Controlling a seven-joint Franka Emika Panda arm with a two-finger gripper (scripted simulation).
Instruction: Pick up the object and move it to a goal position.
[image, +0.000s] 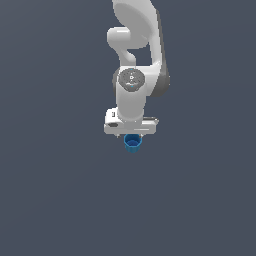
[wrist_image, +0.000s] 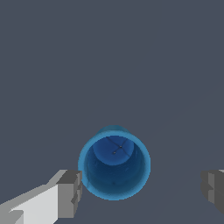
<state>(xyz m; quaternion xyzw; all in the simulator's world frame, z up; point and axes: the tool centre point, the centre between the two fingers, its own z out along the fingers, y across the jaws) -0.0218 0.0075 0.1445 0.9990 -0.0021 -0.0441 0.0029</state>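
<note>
The object, a small bright blue cup (wrist_image: 114, 166), stands upright with its hollow top open toward the wrist camera. My gripper (wrist_image: 142, 190) is open and directly above it, with one grey finger pad (wrist_image: 70, 192) close beside the rim and the other (wrist_image: 213, 189) well apart from it. In the exterior view the cup (image: 132, 143) shows just below the white hand of the gripper (image: 131, 134), and the fingers themselves are hard to make out there.
A plain dark grey surface (image: 60, 200) fills both views. The white arm (image: 135, 45) rises from behind the hand toward the exterior view's top. No goal marker shows.
</note>
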